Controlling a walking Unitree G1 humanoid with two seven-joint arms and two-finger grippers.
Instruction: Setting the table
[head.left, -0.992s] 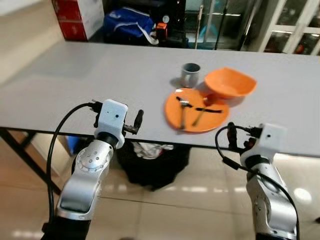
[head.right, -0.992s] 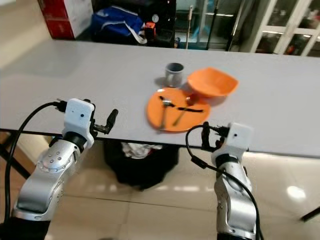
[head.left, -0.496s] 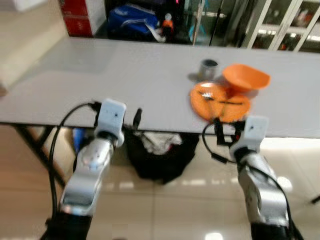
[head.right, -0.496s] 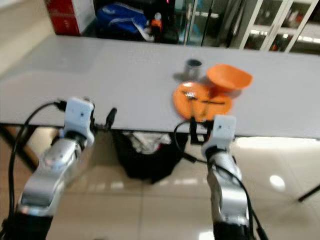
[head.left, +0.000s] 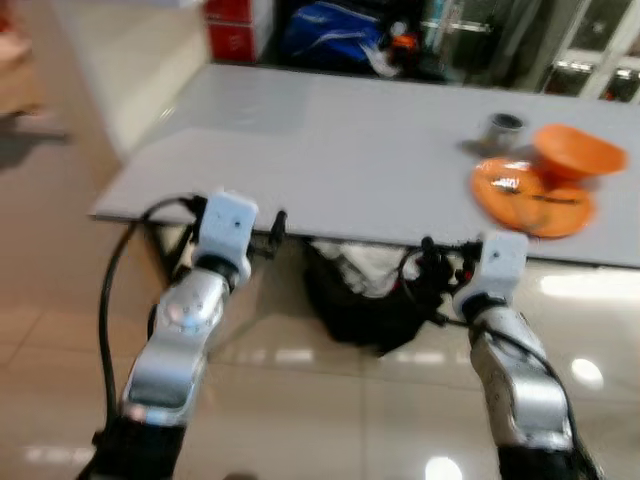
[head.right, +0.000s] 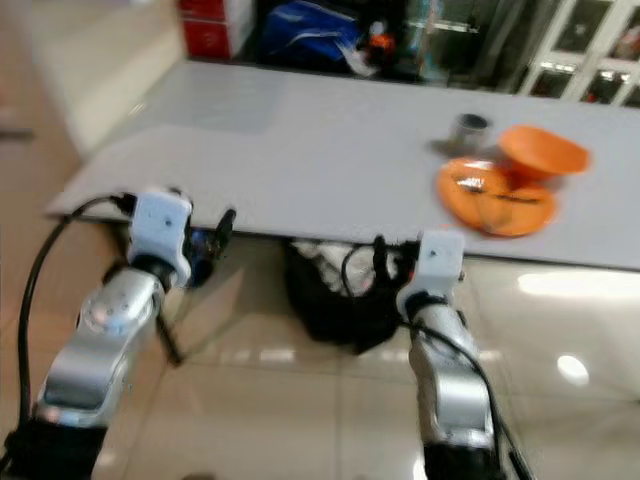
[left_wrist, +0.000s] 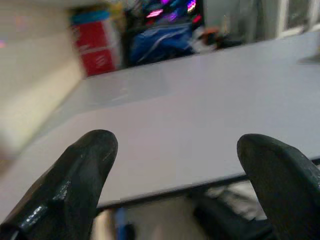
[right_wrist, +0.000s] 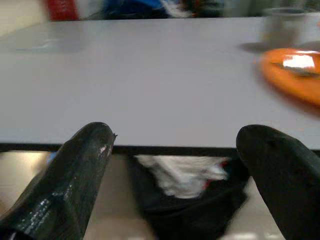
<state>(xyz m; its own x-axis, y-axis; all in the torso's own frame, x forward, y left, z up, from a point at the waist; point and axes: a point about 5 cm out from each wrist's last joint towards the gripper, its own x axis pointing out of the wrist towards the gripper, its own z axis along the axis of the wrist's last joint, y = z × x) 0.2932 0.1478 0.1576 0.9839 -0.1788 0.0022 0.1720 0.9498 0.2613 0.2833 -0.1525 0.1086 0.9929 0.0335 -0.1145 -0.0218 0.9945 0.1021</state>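
Note:
An orange plate (head.left: 530, 196) with cutlery on it lies on the far right of the grey table (head.left: 360, 150). An orange bowl (head.left: 578, 152) leans on the plate's far edge, and a grey cup (head.left: 505, 125) stands behind it. My left gripper (head.left: 277, 226) is held open at the table's near edge, with nothing between its fingers (left_wrist: 90, 165). My right gripper (head.left: 428, 262) hangs open just below that edge, left of the plate. In the right wrist view, the plate (right_wrist: 295, 70) and the cup (right_wrist: 282, 25) sit beyond the open gripper (right_wrist: 175, 135).
A black bag (head.left: 365, 295) with white stuff inside sits on the shiny tiled floor under the table. Red boxes (head.left: 235, 28) and a blue bag (head.left: 325, 35) stand behind the table. Glass doors (head.left: 590, 40) are at the back right.
The whole view has shifted and blurred: the camera moved back and to the left, so the table and dishes now sit farther off to the right. Both grippers keep their open pose.

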